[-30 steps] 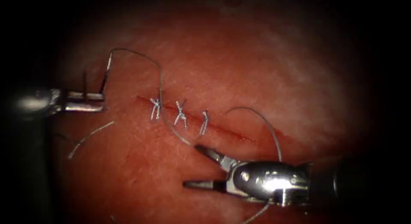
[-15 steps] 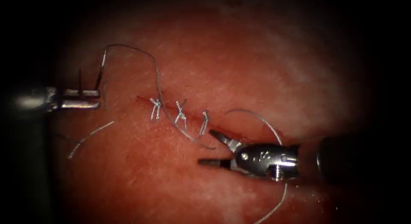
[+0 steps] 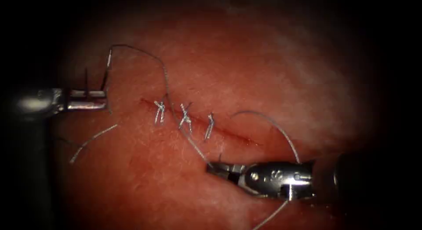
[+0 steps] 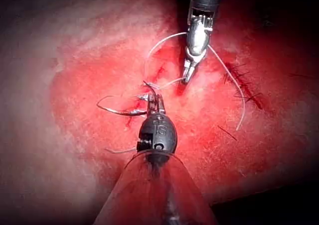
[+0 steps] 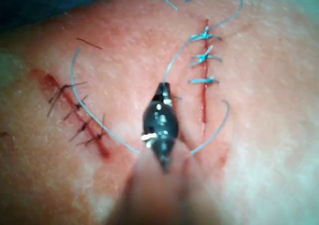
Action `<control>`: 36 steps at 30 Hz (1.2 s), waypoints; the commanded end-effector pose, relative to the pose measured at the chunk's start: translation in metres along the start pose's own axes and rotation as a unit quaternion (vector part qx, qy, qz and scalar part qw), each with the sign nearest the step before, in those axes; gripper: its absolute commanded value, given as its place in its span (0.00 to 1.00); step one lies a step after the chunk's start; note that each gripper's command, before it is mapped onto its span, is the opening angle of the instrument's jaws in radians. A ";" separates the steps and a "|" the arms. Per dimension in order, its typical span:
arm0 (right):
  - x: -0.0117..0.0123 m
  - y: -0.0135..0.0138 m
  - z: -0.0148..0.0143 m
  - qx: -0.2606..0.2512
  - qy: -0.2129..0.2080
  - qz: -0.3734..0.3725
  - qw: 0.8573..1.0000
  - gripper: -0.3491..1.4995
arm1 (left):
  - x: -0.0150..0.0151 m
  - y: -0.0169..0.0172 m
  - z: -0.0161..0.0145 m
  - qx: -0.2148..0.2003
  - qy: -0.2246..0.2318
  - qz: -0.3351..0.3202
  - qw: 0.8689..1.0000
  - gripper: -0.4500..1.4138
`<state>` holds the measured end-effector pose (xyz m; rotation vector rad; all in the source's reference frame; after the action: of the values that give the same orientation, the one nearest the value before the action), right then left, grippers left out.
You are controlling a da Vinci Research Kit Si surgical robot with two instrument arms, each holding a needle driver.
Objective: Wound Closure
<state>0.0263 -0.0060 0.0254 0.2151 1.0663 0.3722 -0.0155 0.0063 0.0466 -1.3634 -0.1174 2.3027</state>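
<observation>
The cut runs slantwise across the tissue and carries three pale stitches. Left of the cut, my left tool is shut on the curved needle, which stands clear of the tissue. In the left wrist view the needle arcs sideways from the left tool. The thread runs from the needle over the cut down to my right tool. That tool is shut on the thread just below the cut, as the right wrist view shows at its tip.
A loose cut end of thread lies on the tissue below the left tool. A slack thread loop arcs over the right tool's wrist. An older cut with dark stitches lies beside this one. Red stains mark the tissue.
The right tool's jaws stood wide open a second ago; it rose toward the cut, then settled and shut on the thread. The left tool and needle barely moved.
</observation>
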 end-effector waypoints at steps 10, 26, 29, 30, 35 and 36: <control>0.0072 -0.0063 -0.0010 0.031 0.036 0.049 0.998 0.00 | -0.0007 0.0013 0.0006 -0.002 -0.001 0.000 1.000 0.00; 0.0012 -0.0004 -0.0005 -0.049 0.023 -0.010 0.998 0.88 | -0.0008 -0.0013 -0.0034 0.024 0.006 0.011 1.000 0.00; -0.0003 0.0006 0.0003 -0.069 0.013 -0.021 0.997 0.87 | -0.0006 -0.0010 -0.0032 0.029 0.003 0.009 1.000 0.00; -0.0007 0.0009 0.0006 -0.074 0.010 -0.024 0.997 0.87 | -0.0005 -0.0009 -0.0031 0.031 0.002 0.009 0.999 0.00; -0.0036 0.0021 0.0022 -0.091 -0.012 -0.034 0.995 0.87 | -0.0003 -0.0006 -0.0026 0.031 0.003 0.008 0.999 0.00; -0.0039 0.0022 0.0024 -0.090 -0.014 -0.035 0.995 0.85 | -0.0003 -0.0006 -0.0026 0.032 0.003 0.008 0.999 0.00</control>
<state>0.0258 -0.0044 0.0306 0.0182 1.0001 0.3890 -0.0124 0.0074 0.0451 -1.3460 -0.0243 2.2968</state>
